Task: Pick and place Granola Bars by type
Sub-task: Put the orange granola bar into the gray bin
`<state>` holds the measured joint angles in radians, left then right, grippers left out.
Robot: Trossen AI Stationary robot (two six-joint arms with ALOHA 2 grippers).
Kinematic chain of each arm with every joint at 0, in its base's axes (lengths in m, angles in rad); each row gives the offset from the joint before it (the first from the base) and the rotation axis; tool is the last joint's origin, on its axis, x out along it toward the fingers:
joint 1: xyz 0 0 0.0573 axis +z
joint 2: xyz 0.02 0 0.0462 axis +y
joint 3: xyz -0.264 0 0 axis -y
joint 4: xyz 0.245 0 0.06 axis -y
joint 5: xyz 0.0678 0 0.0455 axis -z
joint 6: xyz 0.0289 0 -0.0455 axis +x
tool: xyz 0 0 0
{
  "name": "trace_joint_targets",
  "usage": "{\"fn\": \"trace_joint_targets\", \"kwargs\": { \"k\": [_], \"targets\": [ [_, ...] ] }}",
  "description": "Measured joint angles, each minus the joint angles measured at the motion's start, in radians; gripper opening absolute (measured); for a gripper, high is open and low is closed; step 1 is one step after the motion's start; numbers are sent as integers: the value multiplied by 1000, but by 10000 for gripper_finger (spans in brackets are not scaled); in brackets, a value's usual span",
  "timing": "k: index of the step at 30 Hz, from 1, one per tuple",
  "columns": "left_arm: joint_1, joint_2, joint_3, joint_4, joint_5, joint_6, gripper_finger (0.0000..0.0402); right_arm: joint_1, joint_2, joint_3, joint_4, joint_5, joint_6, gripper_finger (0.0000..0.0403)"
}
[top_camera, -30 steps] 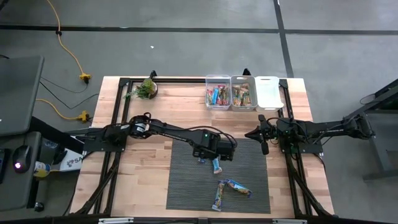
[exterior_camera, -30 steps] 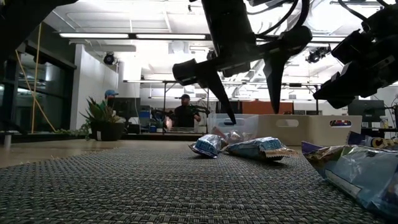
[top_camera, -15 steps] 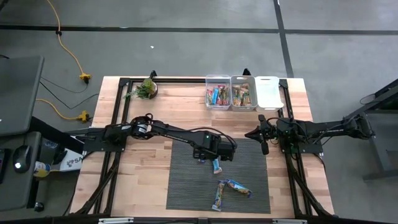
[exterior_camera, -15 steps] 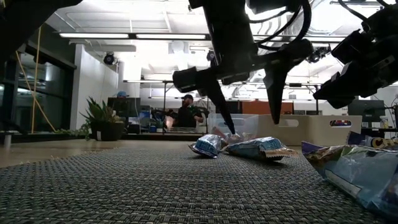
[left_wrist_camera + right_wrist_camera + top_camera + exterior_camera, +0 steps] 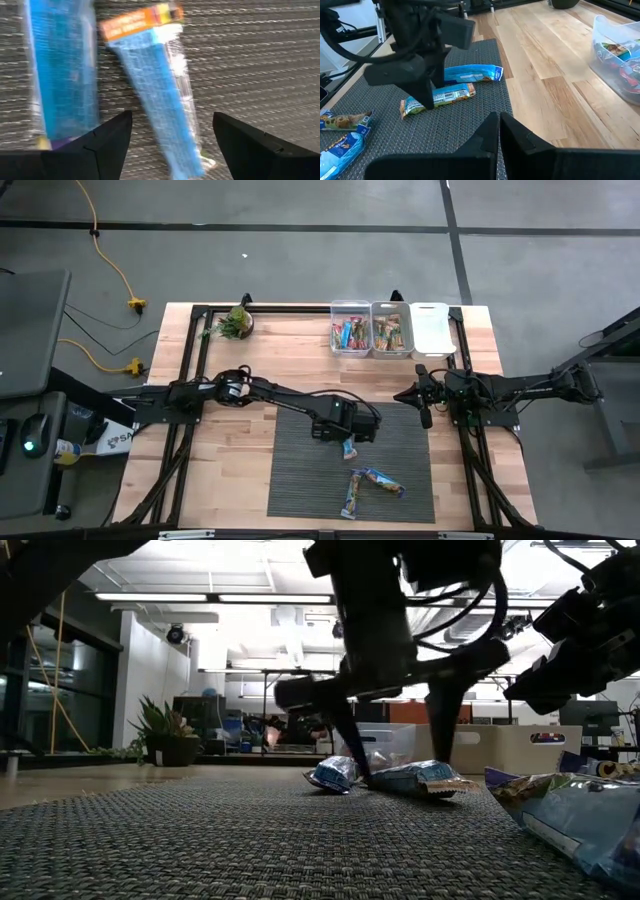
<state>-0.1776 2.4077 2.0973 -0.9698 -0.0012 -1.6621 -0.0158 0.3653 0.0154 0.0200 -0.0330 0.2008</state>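
Several granola bars lie flat on a grey woven mat [image 5: 300,480]. My left gripper [image 5: 345,432] points down over two of them, open. A blue bar with an orange end [image 5: 155,95] lies on the mat between its fingers, which stand either side of it [image 5: 415,777] without touching. A second blue bar [image 5: 62,75] lies just outside one finger. Two more bars [image 5: 350,493] [image 5: 383,482] lie nearer the mat's front. My right gripper [image 5: 425,415] waits shut at the table's right side, off the mat.
Three clear bins stand at the table's far edge: two hold bars [image 5: 350,332] [image 5: 392,332], and the right one [image 5: 432,328] looks white. A potted plant [image 5: 237,321] sits at the far left. Bare wood lies left of the mat.
My left gripper has come down toward the mat, its open fingers sinking from above the bars to either side of the orange-ended blue bar. The bars have not moved.
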Motion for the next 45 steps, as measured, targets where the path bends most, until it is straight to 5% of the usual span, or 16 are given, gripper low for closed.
{"fn": "trace_joint_targets", "kwargs": {
  "k": [29,45],
  "targets": [
    [1,32,6,18,40,20,274,0,0,0,1,0,0,0],
    [0,33,3,-15,46,38,147,0,0,0,1,0,0,0]
  ]
}}
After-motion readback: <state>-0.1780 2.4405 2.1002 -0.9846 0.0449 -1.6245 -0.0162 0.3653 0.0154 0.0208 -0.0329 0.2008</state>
